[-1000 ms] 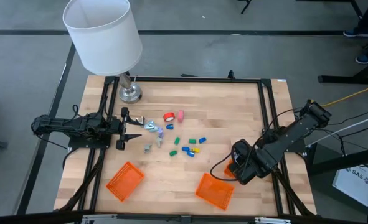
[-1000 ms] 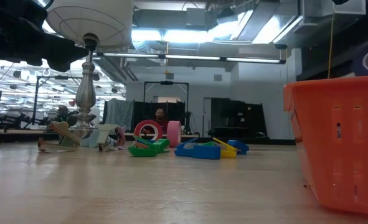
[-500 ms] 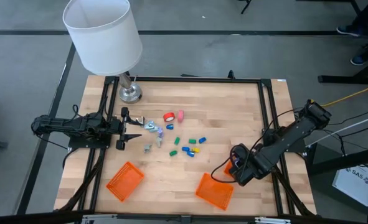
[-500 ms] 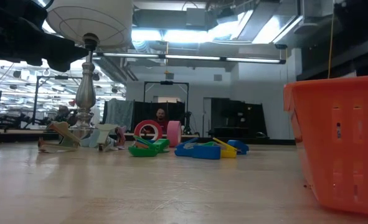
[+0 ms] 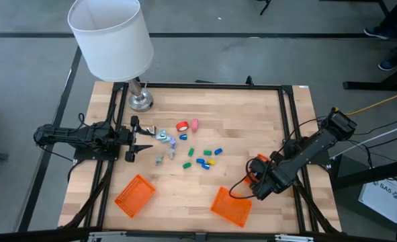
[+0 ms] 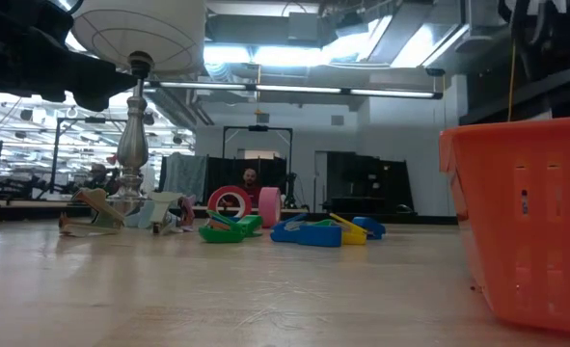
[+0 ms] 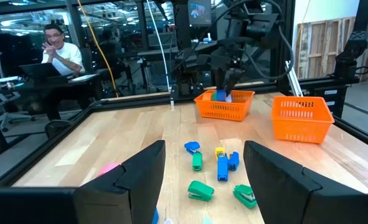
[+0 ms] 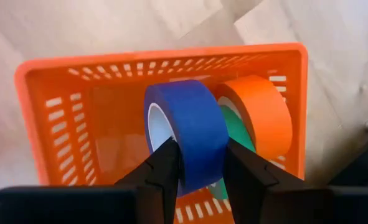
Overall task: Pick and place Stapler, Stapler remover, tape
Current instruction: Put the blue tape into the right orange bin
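Right gripper point(image 8: 199, 171) clamped shut, left gripper point(image 7: 202, 180) spread wide

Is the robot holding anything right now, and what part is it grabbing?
Yes. The right gripper pinches a blue tape roll across its band, above an orange basket. The left gripper is open and empty.

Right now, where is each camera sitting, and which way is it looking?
High view: above, looking straight down at the table; both arms show.
Low view: at tabletop height, looking level at the red tape roll; no gripper shows.
Left wrist view: on the left arm, looking past its fingers across the table.
Right wrist view: on the right arm, looking into an orange basket; the right gripper holds a blue tape roll.
Shared: the high and low views both show the red tape roll.
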### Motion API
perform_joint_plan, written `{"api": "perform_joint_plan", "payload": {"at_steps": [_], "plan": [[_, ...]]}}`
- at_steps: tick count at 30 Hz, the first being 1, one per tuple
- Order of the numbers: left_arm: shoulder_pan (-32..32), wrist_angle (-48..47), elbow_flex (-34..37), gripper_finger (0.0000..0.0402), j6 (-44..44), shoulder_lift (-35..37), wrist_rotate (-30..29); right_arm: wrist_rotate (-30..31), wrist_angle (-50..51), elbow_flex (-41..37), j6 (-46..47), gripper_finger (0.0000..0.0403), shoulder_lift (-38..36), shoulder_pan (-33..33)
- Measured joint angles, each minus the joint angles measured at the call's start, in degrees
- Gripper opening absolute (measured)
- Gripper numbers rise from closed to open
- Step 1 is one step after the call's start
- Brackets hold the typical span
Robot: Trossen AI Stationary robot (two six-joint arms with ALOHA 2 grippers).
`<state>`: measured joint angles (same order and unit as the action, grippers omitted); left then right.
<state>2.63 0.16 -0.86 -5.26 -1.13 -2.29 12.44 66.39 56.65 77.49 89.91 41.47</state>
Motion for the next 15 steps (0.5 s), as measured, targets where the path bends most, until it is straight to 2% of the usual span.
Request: {"api": "perform_joint_plan", "payload": {"at_steps": [8, 15], "plan": [[0.00, 0.00, 0.02, 0.0215, 0.00, 0.02, -0.02, 0.22, 0.09, -1.62, -0.20, 0.0110, -0.02, 0.00], [0.00, 0.00, 0.01, 0.0217, 0.00, 0.00, 0.00, 0.16, 0.27, -1.75, -0.20, 0.0157, -0.02, -0.04]]}}
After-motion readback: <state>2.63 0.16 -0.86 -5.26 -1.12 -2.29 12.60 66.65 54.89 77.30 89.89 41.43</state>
